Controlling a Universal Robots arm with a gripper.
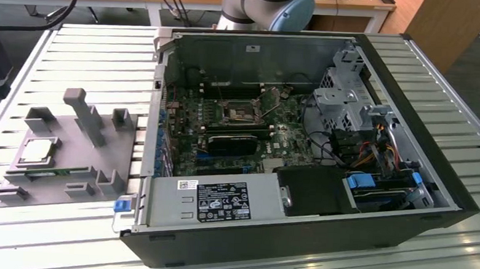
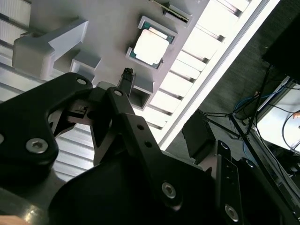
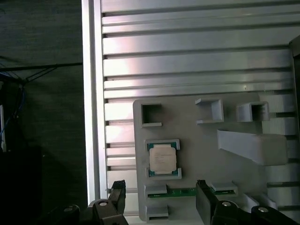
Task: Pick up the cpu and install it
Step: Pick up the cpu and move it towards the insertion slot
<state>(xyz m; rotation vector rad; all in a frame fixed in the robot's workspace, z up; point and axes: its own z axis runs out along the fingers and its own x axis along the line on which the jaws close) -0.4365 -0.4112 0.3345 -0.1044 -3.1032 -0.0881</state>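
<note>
The cpu [image 1: 39, 150] lies flat, silver top up, in a square pocket of the grey holder [image 1: 86, 157] at the exterior view's left, outside the computer case. In the first wrist view the cpu [image 3: 162, 158] sits a little ahead of my gripper [image 3: 161, 200], which hangs above the holder [image 3: 201, 154] with its two dark fingers [image 3: 118, 196] spread wide; it is open and holds nothing. The second wrist view looks past the black gripper body to the cpu [image 2: 151, 46], with one fingertip [image 2: 126, 76] short of it. The black socket frame [image 1: 241, 113] sits on the motherboard.
The open case [image 1: 305, 144] takes up the middle of the slatted metal table [image 1: 88, 46]. A thin green memory stick [image 3: 187, 191] lies in the holder beside the cpu. Upright grey posts [image 1: 83, 111] rise from the holder. The table's edge [image 3: 91, 93] runs close by.
</note>
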